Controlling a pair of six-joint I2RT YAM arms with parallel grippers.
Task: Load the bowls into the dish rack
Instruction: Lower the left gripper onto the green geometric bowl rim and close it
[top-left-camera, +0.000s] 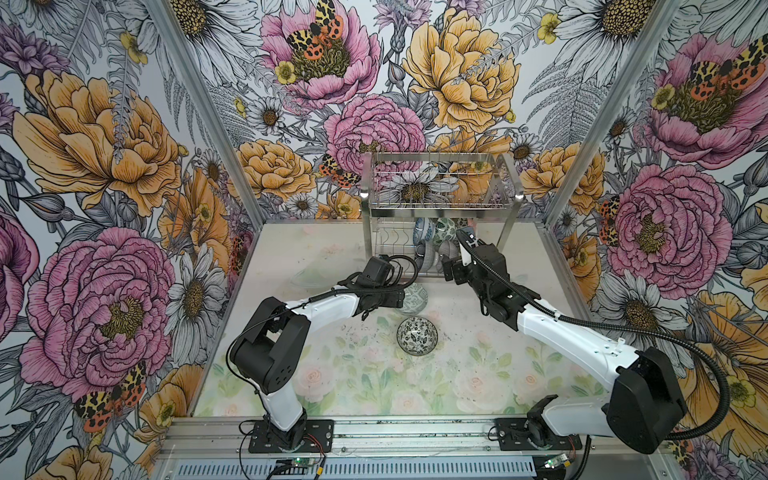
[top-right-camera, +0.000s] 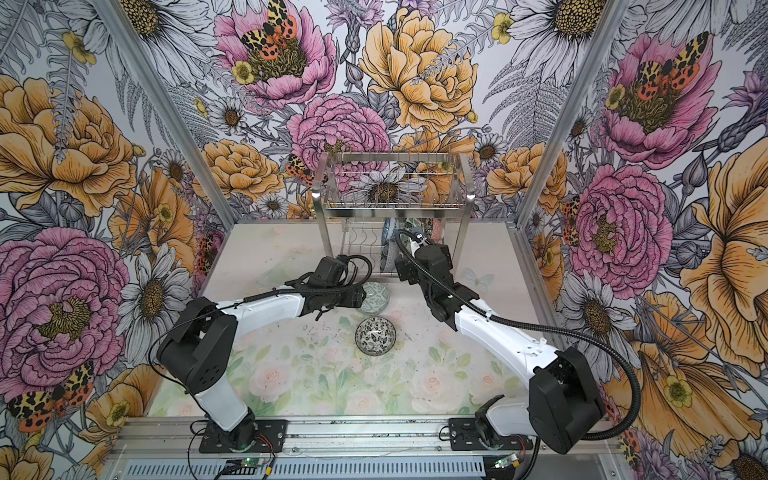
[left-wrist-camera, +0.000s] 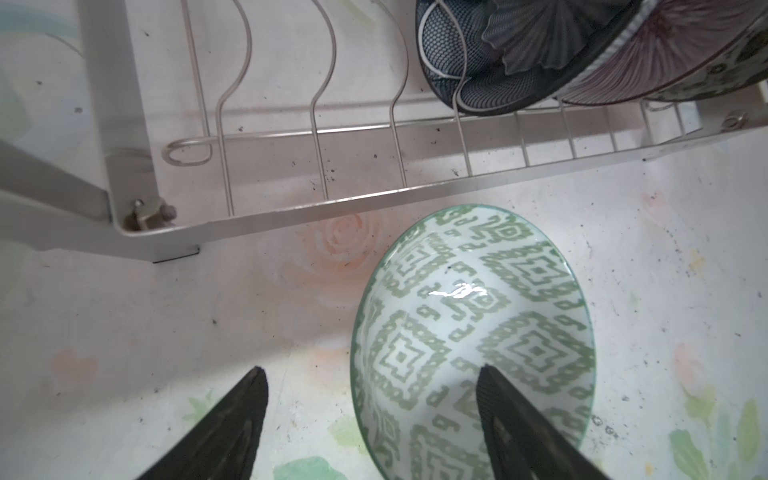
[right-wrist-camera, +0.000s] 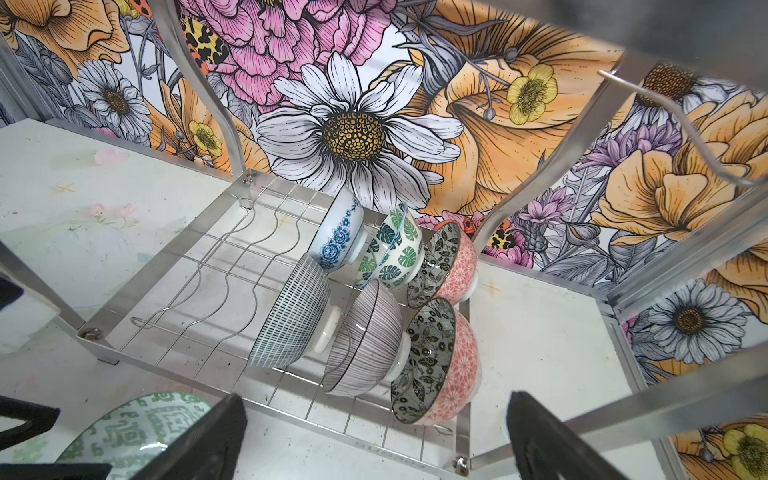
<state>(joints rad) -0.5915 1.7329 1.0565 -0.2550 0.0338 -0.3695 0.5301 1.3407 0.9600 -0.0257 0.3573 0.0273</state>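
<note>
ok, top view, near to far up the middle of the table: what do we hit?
floral bowl → green bowl → dish rack

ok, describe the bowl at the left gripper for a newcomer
Find the steel dish rack at the table's back. Of two loose bowls before it, the green-patterned bowl lies nearer the rack, under the left gripper. Its geometric diamonds on white differ from the black-and-white floral bowl.
</note>
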